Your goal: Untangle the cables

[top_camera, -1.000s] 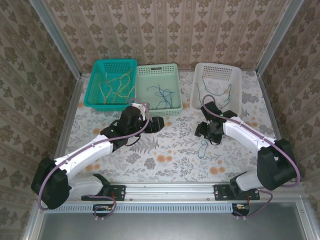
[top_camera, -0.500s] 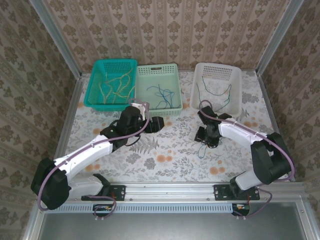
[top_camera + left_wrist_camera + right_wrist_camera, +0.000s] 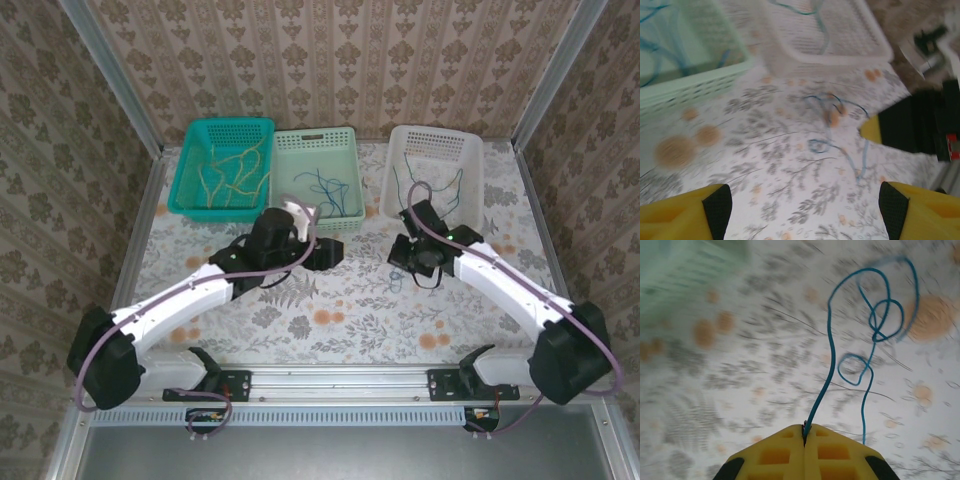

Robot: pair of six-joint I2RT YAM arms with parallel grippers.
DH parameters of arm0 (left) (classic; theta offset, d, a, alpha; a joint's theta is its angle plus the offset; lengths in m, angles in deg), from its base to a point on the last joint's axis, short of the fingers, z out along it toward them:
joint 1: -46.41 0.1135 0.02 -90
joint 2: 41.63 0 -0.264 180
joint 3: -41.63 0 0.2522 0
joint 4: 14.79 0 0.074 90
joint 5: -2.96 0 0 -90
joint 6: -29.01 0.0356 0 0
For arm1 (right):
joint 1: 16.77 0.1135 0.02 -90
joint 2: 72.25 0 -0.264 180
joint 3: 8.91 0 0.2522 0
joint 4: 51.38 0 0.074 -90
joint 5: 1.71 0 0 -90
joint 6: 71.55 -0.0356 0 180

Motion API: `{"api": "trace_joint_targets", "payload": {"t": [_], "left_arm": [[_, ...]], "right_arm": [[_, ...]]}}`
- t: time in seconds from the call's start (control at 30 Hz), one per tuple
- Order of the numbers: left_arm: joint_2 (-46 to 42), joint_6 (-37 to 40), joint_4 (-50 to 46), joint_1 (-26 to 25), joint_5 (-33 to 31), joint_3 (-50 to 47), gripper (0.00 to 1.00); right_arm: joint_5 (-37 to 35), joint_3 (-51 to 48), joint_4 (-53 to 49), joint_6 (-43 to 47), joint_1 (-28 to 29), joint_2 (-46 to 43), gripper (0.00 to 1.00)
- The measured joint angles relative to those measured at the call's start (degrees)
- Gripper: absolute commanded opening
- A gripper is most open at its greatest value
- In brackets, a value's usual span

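At the upper left of the overhead view, yellow cables lie in the teal basket, with blue cables in the pale green basket just to its right (the two baskets touch). Below them, the left gripper hangs over the flowered table, jaws spread wide with nothing between them. Right of centre, the right gripper is clenched on one end of a blue cable, whose loops fill the upper right of its wrist view, while the white basket above it holds further dark cables.
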State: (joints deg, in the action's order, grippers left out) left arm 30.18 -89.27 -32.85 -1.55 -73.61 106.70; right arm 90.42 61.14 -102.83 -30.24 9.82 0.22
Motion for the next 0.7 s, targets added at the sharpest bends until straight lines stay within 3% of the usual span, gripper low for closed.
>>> {"api": "trace_joint_targets", "payload": {"t": [0.27, 0.7], "left_arm": [[2.93, 6.32, 2.99, -3.15, 7.34, 3.72, 0.74], [6.45, 9.64, 3.61, -7.41, 10.43, 6.16, 0.73]], "right_arm": [[1.4, 4.63, 2.27, -2.08, 1.22, -4.81, 0.0], [1.46, 5.38, 6.93, -8.17, 1.33, -9.6, 0.0]]}}
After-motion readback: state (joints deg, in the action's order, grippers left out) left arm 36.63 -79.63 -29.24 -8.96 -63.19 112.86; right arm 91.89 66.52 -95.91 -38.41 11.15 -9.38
